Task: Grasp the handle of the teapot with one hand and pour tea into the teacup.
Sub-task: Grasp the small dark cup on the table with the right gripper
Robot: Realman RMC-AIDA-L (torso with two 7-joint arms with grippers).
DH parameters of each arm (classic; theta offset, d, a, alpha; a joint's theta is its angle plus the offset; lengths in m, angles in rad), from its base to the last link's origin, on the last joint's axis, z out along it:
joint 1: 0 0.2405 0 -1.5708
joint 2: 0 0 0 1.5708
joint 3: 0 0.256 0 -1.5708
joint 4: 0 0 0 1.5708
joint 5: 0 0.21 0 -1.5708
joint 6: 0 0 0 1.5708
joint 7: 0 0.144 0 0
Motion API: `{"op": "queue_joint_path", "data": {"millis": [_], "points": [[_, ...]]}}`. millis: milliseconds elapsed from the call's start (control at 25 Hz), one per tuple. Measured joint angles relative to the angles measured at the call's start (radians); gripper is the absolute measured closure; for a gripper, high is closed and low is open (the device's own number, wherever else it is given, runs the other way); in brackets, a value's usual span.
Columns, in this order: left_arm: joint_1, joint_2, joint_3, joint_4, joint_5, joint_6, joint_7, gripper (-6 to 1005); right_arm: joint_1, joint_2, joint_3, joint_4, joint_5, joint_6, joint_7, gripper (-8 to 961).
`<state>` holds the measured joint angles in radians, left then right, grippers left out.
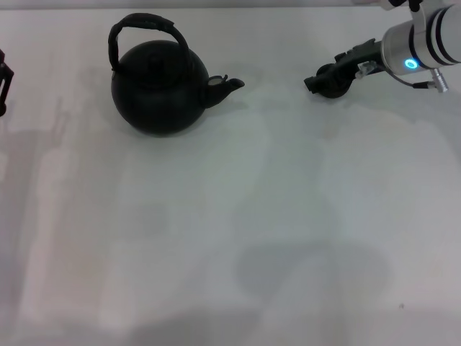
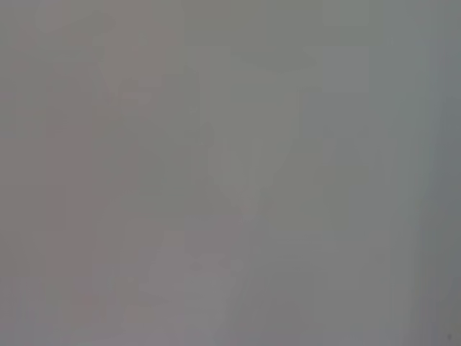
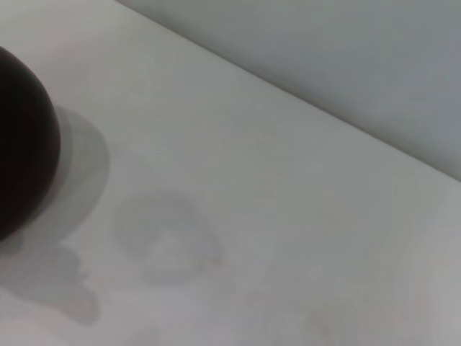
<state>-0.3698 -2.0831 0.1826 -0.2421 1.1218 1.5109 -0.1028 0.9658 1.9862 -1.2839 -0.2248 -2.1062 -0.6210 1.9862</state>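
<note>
A matte-black teapot point(image 1: 160, 90) stands upright on the pale worktop point(image 1: 238, 238), far left of centre in the head view, its knobbed lid point(image 1: 155, 59) seated and its short spout point(image 1: 225, 86) pointing toward the robot's right. The rough arched handle point(image 1: 141, 27) loops over the top, fixed at both sides, with nothing touching it.

To the right, well apart from the spout, the right tool point(image 1: 317, 81) reaches in from the upper right on its silver arm point(image 1: 425, 40), which shows a blue ring light. Its dark tip sits at a small round dark object point(image 1: 336, 85), apparently the teacup, on the worktop. The two merge into one dark shape, so whether the tool is spread, pressed together or pinching the teacup cannot be told.

The left tool point(image 1: 3, 83) shows only as a dark sliver at the left edge of the head view, well apart from the teapot, and its state cannot be told either.

The right wrist view shows a dark rounded body point(image 3: 21, 144) at one edge, casting a soft shadow on the worktop. The left wrist view shows only a plain grey surface.
</note>
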Motion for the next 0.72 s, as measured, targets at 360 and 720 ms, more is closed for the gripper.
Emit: {"op": "queue_joint_path", "data": {"millis": [360, 720], "points": [[-0.011, 0.0, 0.0, 0.003, 0.001, 0.009, 0.0, 168, -0.009, -0.004, 0.0, -0.006, 0.0, -0.017, 0.007, 212], [-0.015, 0.001, 0.0, 0.015, 0.0, 0.01, 0.0, 169, -0.008, -0.007, -0.013, -0.008, -0.011, -0.032, 0.017, 221]]}}
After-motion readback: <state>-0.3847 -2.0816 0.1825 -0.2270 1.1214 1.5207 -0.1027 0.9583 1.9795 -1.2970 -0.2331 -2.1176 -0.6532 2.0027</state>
